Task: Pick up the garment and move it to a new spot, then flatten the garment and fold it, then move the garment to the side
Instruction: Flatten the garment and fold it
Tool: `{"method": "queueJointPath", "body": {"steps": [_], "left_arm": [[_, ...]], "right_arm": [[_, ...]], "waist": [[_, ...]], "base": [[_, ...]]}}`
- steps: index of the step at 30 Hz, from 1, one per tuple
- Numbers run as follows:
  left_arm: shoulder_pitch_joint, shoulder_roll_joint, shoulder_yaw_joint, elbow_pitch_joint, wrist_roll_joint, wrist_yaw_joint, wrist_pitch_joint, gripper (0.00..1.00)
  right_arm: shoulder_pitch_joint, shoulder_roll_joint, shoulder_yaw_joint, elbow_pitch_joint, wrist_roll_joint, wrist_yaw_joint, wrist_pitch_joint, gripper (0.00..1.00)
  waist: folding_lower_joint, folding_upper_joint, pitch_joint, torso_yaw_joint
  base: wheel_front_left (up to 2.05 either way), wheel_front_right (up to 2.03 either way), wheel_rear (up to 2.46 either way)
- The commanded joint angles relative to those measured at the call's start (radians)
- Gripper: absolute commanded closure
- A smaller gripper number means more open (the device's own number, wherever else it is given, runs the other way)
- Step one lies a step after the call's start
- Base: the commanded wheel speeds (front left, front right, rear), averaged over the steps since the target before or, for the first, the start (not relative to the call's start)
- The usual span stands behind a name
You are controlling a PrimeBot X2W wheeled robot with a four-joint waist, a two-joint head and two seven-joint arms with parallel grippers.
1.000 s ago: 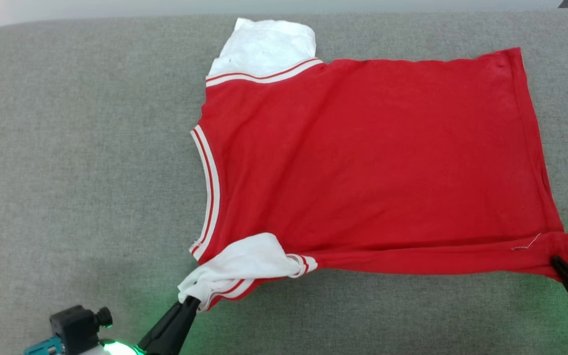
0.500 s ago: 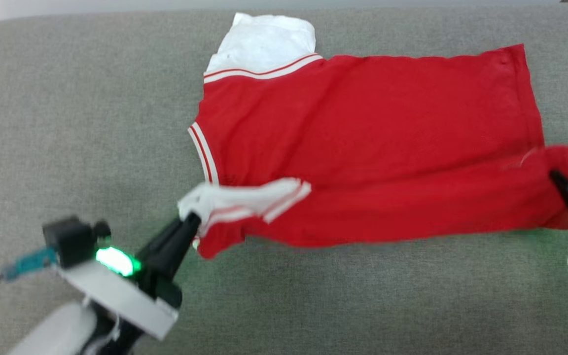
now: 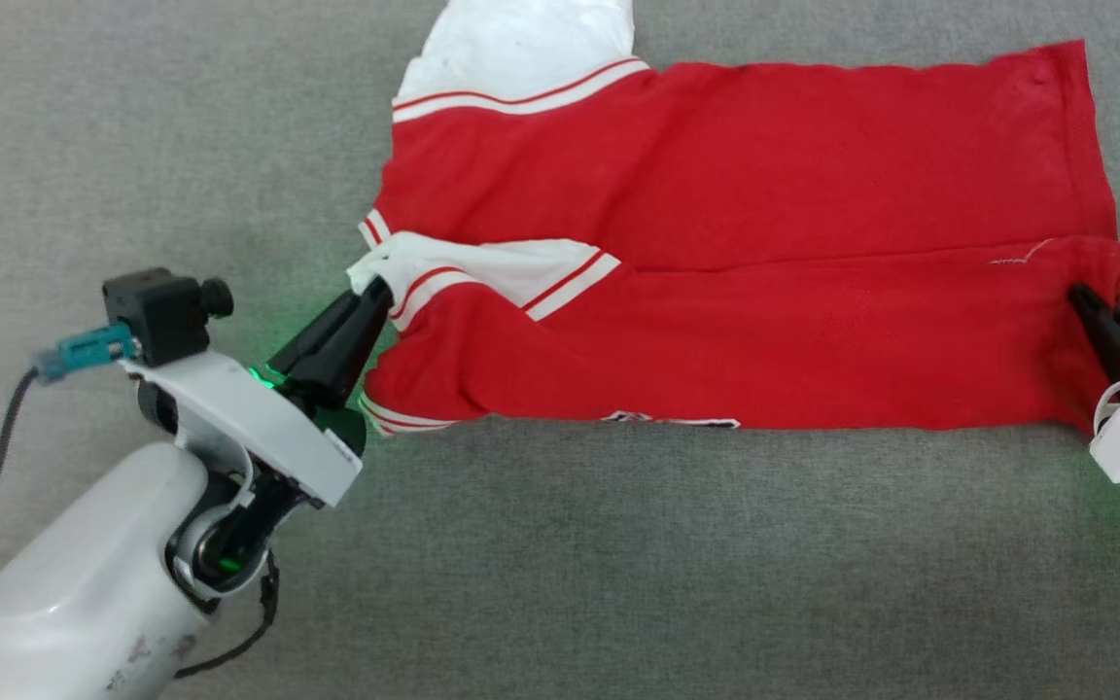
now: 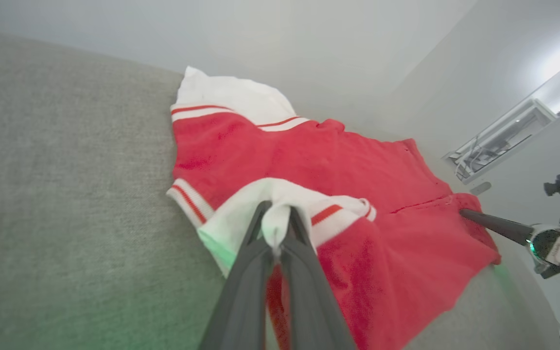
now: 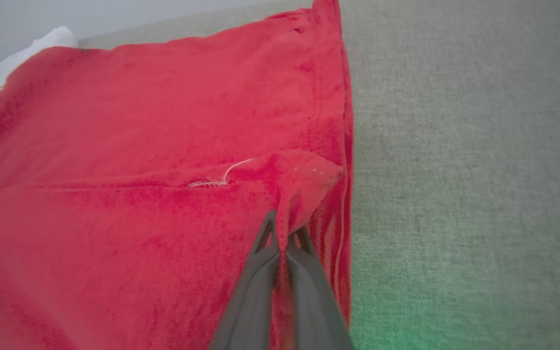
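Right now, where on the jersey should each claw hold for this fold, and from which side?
Left claw on the bunched white armhole corner, right claw on the hem corner of the jersey, both from the near edge: those corners stand raised, the rest lies flat.

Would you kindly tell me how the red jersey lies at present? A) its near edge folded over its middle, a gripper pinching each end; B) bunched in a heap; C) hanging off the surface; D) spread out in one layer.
A: the left gripper and right gripper each pinch a corner of the jersey, doubled over its middle.
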State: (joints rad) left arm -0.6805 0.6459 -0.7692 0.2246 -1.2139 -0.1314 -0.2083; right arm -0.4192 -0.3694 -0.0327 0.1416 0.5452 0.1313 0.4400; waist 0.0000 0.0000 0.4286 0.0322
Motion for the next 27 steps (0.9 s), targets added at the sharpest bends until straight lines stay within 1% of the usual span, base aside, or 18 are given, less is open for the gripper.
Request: {"method": "queueJointPath", "body": {"steps": [1,3,9,11,12,13,14,15,16,23,27], "left_arm": [[-0.015,-0.004,-0.012,0.028,0.0,0.002,-0.01,1.0],[-0.027,0.004,-0.05,0.08,0.03,0.002,-0.015,1.0],[-0.044,-0.016,-0.128,0.215,0.052,0.003,-0.029,1.0],[-0.054,-0.022,-0.156,0.25,0.059,0.003,-0.029,0.75],[-0.06,-0.024,-0.171,0.263,0.061,0.003,-0.027,0.64],[-0.065,-0.024,-0.188,0.277,0.065,0.003,-0.024,0.23],[-0.07,-0.023,-0.2,0.287,0.064,0.003,-0.022,0.0],[-0.076,-0.023,-0.211,0.295,0.056,0.003,-0.02,0.0],[-0.084,-0.022,-0.221,0.299,0.05,0.003,-0.019,0.0],[-0.159,0.028,-0.269,0.296,0.058,0.003,-0.011,0.0],[-0.189,0.078,-0.301,0.294,0.079,0.003,0.049,0.0]], "right_arm": [[-0.007,0.0,0.0,0.013,0.002,-0.001,-0.011,1.0],[-0.015,0.005,0.017,0.03,0.004,-0.001,-0.023,1.0],[-0.037,0.009,0.055,0.107,-0.012,-0.001,-0.06,1.0],[-0.045,0.008,0.068,0.129,-0.016,-0.001,-0.073,1.0],[-0.05,0.008,0.072,0.139,-0.015,-0.001,-0.078,1.0],[-0.053,0.006,0.078,0.148,-0.016,-0.001,-0.085,0.82],[-0.055,0.004,0.084,0.156,-0.019,-0.001,-0.094,0.65],[-0.057,0.001,0.087,0.163,-0.019,-0.001,-0.103,0.49],[-0.06,0.0,0.09,0.17,-0.018,-0.001,-0.112,0.0],[-0.051,-0.008,0.07,0.181,-0.004,-0.001,-0.164,0.0],[-0.028,-0.007,0.053,0.169,-0.001,-0.001,-0.174,0.0]], "waist": [[0.0,0.0,0.012,-0.009],[0.0,0.0,0.018,-0.018],[0.0,0.0,0.019,-0.022],[0.0,0.0,0.014,-0.02],[0.0,0.0,0.01,-0.019],[0.0,0.0,0.005,-0.018],[0.0,0.0,-0.001,-0.016],[0.0,0.0,-0.007,-0.014],[0.0,0.0,-0.014,-0.013],[0.0,0.0,-0.07,-0.004],[0.0,0.0,-0.103,-0.005]], "base": [[0.0,0.0,0.0],[0.0,0.0,0.0],[0.0,0.0,0.0],[0.0,0.0,0.0],[0.0,0.0,0.0],[0.0,0.0,0.0],[0.0,0.0,0.0],[0.0,0.0,0.0],[0.0,0.0,0.0],[0.0,0.0,0.0],[0.0,0.0,0.0]]}}
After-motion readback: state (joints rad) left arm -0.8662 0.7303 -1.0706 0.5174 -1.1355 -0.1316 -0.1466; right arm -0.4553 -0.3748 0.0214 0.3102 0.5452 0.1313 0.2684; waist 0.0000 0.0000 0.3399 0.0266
